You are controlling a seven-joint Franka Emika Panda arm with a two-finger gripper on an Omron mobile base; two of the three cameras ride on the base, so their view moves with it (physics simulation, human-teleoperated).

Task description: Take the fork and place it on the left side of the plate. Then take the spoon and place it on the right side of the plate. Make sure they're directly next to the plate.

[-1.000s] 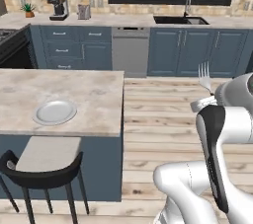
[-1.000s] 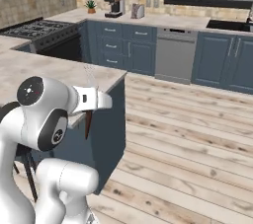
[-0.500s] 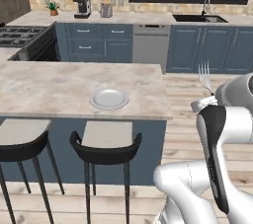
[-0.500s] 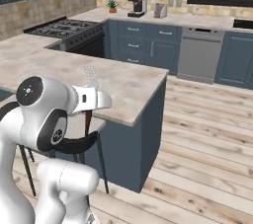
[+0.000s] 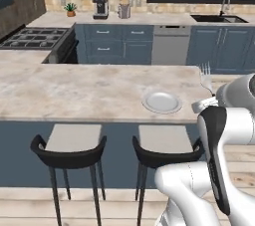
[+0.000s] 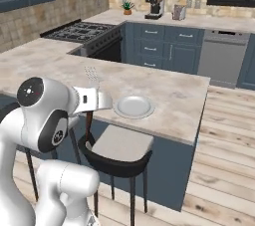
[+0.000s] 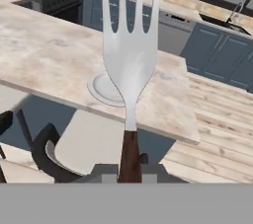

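Pincer point(image 7: 130, 166) pinching the fork point(image 7: 129, 55) by its dark handle end, tines upright, carried above and short of the table point(image 5: 74, 90). Ahead and below the pincer, near the table's front edge: the plate point(image 5: 162, 102), unflanked. Best to bring the fork down flat just left of the plate's rim, handle toward the stools point(image 5: 69, 145), tines away, parallel to the rim's tangent, close beside but not overlapping. Release low to avoid bouncing.
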